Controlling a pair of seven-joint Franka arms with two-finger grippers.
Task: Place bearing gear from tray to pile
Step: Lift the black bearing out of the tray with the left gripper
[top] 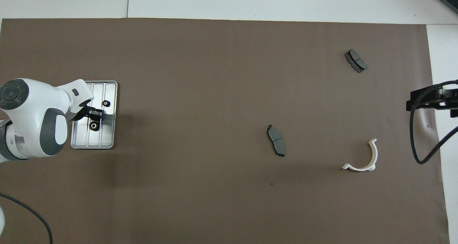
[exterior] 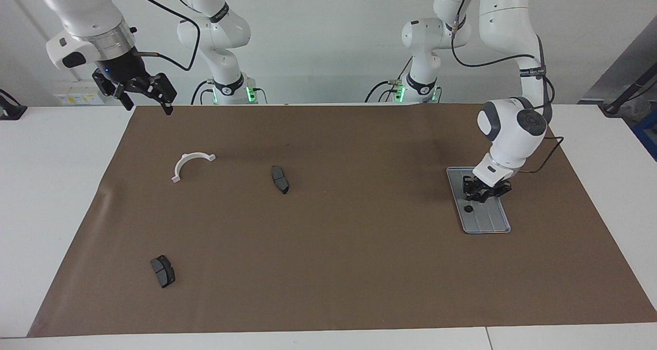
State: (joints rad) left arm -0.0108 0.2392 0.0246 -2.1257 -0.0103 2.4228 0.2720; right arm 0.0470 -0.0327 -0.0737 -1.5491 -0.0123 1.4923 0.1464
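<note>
left gripper [exterior: 481,196] fingertips too small to read, arm hiding part of tray [top: 107,144]

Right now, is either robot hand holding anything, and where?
Right gripper holds nothing. Left gripper is at a gear on the tray; grip cannot be told.

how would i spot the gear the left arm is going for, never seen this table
Find the silver tray at the left arm's end of the brown mat. Two small black gears lie in it; the target gear is the one nearer the robots, under the left gripper.

Shiny ridged metal tray [exterior: 482,221], matt brown paper-like mat [exterior: 333,247], smooth white plastic bracket [exterior: 189,163], dull grey brake pads [exterior: 279,179].
</note>
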